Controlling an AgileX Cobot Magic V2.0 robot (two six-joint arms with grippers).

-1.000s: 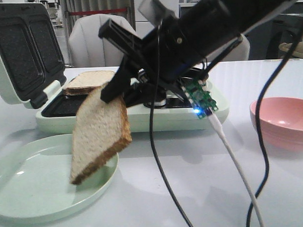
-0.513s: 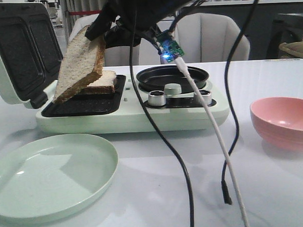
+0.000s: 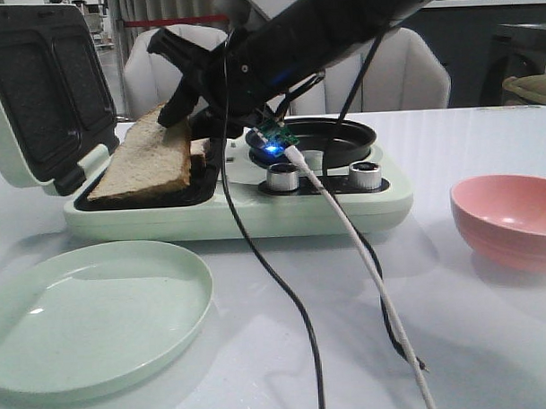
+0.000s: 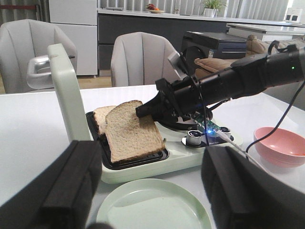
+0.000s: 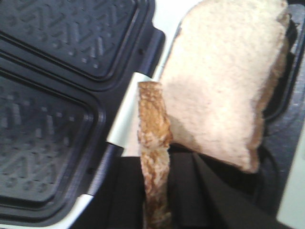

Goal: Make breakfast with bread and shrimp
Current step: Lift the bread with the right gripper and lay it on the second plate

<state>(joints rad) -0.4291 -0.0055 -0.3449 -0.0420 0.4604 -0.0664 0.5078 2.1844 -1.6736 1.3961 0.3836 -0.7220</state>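
The upper slice of bread lies tilted over the sandwich maker's left tray, its near edge down on the plate and its far edge held up above the second slice. The right claw pinches that raised crust; in the right wrist view the crust runs edge-on between the fingers. No shrimp is visible in any view. To finish this placement well, the claw would do best to lower the raised edge until the slice sits flat and square inside the tray before letting go, then lift straight clear of the open lid. The left claw hangs spread above the tabletop, near the empty green plate.
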